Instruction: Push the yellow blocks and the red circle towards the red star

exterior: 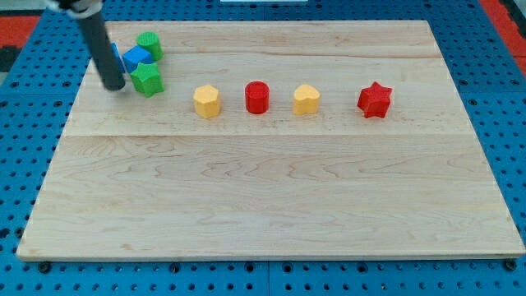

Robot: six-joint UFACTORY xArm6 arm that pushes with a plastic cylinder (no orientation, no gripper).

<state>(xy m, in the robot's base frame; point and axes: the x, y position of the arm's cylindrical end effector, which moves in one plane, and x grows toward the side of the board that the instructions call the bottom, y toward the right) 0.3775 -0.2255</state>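
Observation:
A yellow hexagon block (207, 101), a red circle block (257, 97), a yellow heart-shaped block (306, 99) and a red star block (375, 100) stand in a row across the upper half of the wooden board (271, 189), left to right. The red star is at the row's right end. My tip (114, 85) is at the view's upper left, well left of the yellow hexagon and just left of a cluster of green and blue blocks.
At the view's upper left sit a green star block (148, 80), a blue block (136, 57) and a green round block (149, 43), close together. A blue perforated table (25, 148) surrounds the board.

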